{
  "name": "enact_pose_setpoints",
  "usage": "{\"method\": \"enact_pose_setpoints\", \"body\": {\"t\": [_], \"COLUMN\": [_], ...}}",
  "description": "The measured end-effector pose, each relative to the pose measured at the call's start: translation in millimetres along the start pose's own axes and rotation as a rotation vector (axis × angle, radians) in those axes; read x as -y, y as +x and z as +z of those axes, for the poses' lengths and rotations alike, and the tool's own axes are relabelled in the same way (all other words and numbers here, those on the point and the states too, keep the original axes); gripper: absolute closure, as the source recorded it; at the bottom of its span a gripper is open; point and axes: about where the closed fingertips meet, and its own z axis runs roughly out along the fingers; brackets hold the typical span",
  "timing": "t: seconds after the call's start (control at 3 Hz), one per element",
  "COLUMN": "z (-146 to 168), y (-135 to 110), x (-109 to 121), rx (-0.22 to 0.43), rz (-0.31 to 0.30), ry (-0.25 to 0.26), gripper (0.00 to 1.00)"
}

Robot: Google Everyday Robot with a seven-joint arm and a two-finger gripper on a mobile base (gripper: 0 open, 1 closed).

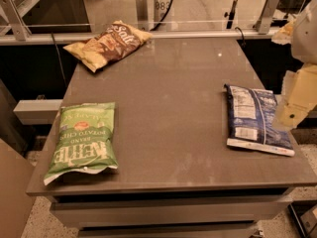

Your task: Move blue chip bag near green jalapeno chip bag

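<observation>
The blue chip bag (255, 119) lies flat near the right edge of the table (168, 108), back side up, with its white label panel showing. The green chip bag (84, 139) lies flat near the left front corner, well apart from it, with the bare tabletop between them. A brown-and-yellow bag (109, 43) sits at the far left corner, away from both.

The gripper (293, 108) hangs at the right edge of the view, just beside the blue bag's right side and a little above it. Only a pale blurred shape of it shows, but it is fully open, and it does not appear to hold anything.

The blue bag is probably light and puffed with air. Its skin is thin, crinkly and glossy, so it gives under pressure and can slip. The chips inside crush easily, so a hard squeeze on the middle is a poor choice. A better hold is likely a pinch on the flat sealed seam or on a raised fold near the right side. The tabletop is smooth, grey and hard, so the bag could also slide across it.
</observation>
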Motion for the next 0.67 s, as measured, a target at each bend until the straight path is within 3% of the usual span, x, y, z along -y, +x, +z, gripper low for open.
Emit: {"method": "enact_pose_setpoints", "body": {"t": [0.67], "z": [2.7], "y": [-1.6], "x": [-0.1], "rx": [0.038], "rz": [-0.002], "ry": [-0.005], "gripper": [0.00]}}
